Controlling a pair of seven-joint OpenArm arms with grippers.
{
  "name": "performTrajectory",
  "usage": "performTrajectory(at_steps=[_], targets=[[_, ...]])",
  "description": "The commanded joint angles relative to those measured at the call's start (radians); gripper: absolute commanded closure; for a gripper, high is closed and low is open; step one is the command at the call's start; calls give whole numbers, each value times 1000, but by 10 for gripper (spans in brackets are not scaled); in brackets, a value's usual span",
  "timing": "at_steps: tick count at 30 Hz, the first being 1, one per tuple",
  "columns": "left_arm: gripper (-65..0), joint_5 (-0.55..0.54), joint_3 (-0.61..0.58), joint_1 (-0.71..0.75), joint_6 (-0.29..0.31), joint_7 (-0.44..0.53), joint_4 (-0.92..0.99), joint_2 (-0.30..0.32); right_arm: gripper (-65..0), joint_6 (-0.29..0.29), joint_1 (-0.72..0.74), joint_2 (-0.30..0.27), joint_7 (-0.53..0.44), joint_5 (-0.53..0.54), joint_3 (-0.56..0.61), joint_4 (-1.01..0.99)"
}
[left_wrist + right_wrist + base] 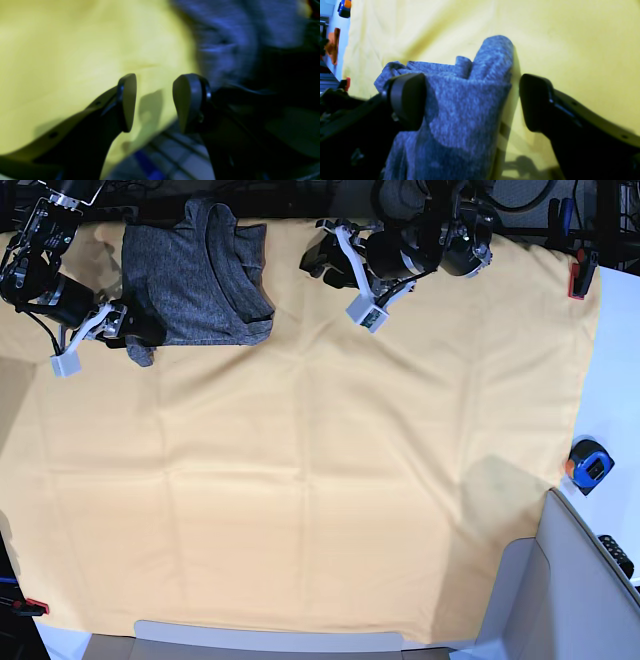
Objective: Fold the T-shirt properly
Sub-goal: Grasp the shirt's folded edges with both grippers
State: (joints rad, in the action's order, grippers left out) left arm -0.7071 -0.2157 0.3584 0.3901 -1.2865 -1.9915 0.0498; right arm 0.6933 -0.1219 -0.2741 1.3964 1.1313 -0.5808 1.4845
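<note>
The yellow-orange table cloth (330, 510) covers most of the table. The dark grey T-shirt (195, 275) lies bunched at its far corner, roughly folded; the fold looks near its end, with tidying likely next. The right gripper (472, 100) straddles a shirt edge, jaws apart, nothing clamped. The left gripper (155, 100) hovers beside the shirt, jaws apart, empty. A grey plastic bin is partly visible at the near edge.

A robotics lab: clamps (578, 280) pin a yellow cloth (320, 480); tape measure (588, 463) lies beside.
</note>
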Motion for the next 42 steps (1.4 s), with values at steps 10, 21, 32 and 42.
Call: performTrajectory(at_steps=[10,21,32,42], targets=[[-274,-56,-3,-88,7,-107,137,-1,-327,5,8,-14,0,-64,95,11],[-274,-102,-222,-230,7,-110,199,45,-323,5,21,49,-9,-222,97,11],[-274,-99,-351,-304,4,-110,242,57,-323,5,55,51,-10,-241,91,11],[-274,-98,-399,-353,0,-110,324,55,-323,5,58,69,-33,-247,92,11]])
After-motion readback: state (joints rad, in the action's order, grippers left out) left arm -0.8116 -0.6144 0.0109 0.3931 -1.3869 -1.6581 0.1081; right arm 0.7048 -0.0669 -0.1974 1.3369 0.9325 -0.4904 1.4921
